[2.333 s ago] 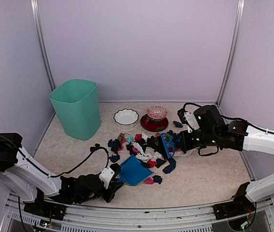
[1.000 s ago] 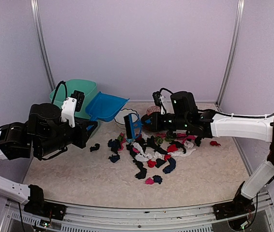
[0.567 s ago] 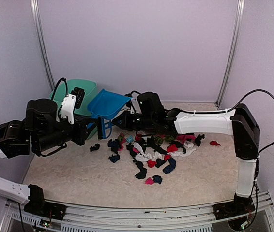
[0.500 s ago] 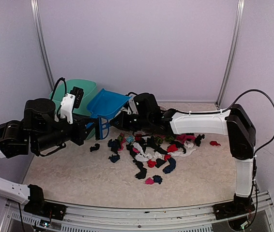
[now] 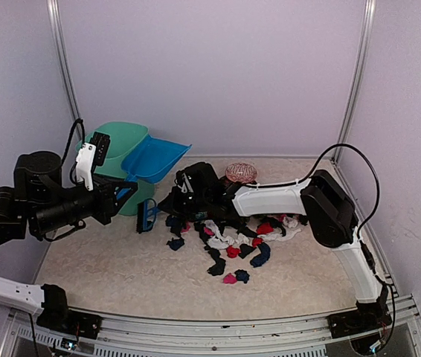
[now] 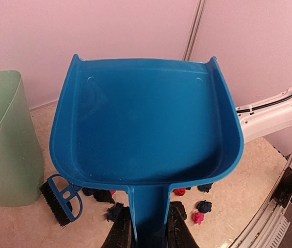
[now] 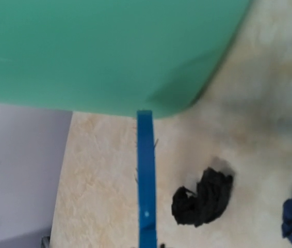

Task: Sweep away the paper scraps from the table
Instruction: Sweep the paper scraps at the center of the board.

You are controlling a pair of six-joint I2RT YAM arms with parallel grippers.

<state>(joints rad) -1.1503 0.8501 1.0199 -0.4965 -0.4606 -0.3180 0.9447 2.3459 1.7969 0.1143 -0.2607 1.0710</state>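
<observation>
Paper scraps [image 5: 229, 238]: a loose heap of black, dark blue, red, pink and white wads, with a few strays toward the near edge.
Where they lie: on the middle of the table [image 5: 121, 275], none in the dustpan.
Nearest stray: one black wad [image 7: 203, 199] lies just beside the brush, apart from the heap.
Hand brush [image 5: 147, 216]: small and blue, low over the table at the left end of the heap, close to the foot of the bin; whether the bristles touch the surface cannot be told.
Right gripper [image 5: 167, 206]: clamped on the brush handle, the arm stretched far across to the left over the scraps.
Dustpan [image 5: 155, 158]: blue, lifted clear of the table, its pan bare inside, its mouth pointing away from the left arm.
Left gripper [image 6: 147, 235]: closed around the dustpan's handle, one finger on each side.
Bin [image 5: 117, 149]: green, upright at the back left, just beside the raised dustpan.
Dish [image 5: 240, 172]: pinkish, at the back of the table behind the right arm.
</observation>
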